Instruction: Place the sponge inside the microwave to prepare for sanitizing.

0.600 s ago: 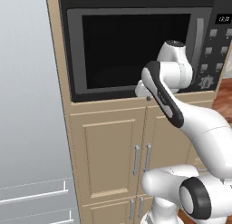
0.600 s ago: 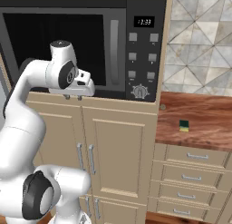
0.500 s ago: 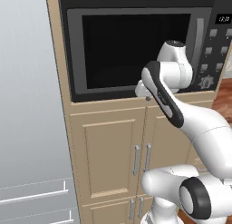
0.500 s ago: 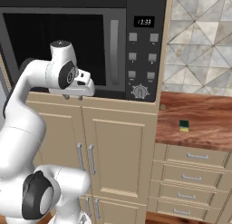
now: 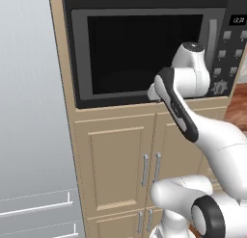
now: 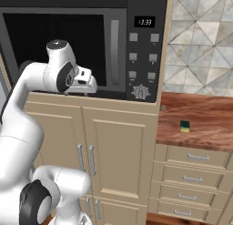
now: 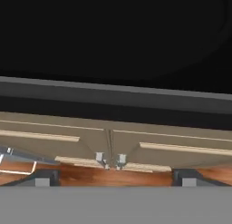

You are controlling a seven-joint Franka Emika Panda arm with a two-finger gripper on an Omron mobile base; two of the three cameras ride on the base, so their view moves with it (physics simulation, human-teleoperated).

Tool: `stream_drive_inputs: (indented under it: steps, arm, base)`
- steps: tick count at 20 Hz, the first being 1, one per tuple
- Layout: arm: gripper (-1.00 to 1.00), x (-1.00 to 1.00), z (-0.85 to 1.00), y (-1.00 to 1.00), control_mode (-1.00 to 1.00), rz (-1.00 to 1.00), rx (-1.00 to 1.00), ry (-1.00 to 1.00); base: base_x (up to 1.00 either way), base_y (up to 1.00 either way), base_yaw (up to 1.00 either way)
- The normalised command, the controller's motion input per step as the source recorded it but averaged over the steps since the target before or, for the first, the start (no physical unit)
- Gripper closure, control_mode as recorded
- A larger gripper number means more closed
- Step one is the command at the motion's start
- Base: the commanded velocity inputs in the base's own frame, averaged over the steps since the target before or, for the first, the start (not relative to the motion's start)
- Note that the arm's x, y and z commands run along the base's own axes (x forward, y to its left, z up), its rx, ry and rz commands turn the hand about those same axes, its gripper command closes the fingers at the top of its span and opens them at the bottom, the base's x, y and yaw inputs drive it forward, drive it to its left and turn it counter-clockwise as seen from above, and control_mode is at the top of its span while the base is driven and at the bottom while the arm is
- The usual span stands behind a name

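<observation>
While I hold the arm bent before the closed microwave (image 6: pixel 86 46), its fingers (image 7: pixel 41 177) stay spread, pinching nothing; sponge (image 6: pixel 184 126) on the surface (image 6: pixel 205 128).

Even, diffuse rendered lighting, no hard shadows; microwave (image 5: pixel 144 49) glass reads near-black without glare; hand view slightly soft, edges undistorted

Beige cabinets (image 6: pixel 120 155), wooden counter (image 6: pixel 205 124), tiled backsplash (image 6: pixel 202 42).
</observation>
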Motion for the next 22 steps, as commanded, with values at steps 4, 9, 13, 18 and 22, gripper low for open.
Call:
stream_drive_inputs:
  steps: [4,9,13,18,22]
  arm:
    - [-1.0,-0.25,0.62,-0.34,-1.0,-0.1,-0.01,-0.22]
    - [-1.0,-0.56,0.69,-0.39,-1.0,-0.2,0.0,-0.23]
    - [-1.0,-0.34,0.23,-0.51,-1.0,-0.29,0.01,-0.07]
    - [-1.0,-0.12,0.41,-0.43,-1.0,-0.13,0.17,-0.1]
    - [-1.0,0.16,0.05,-0.43,-1.0,-0.01,0.13,0.03]
  base:
    - [0.0,0.0,0.0]
    - [0.0,0.0,0.0]
    - [0.0,0.0,0.0]
    - [0.0,0.0,0.0]
    - [0.0,0.0,0.0]
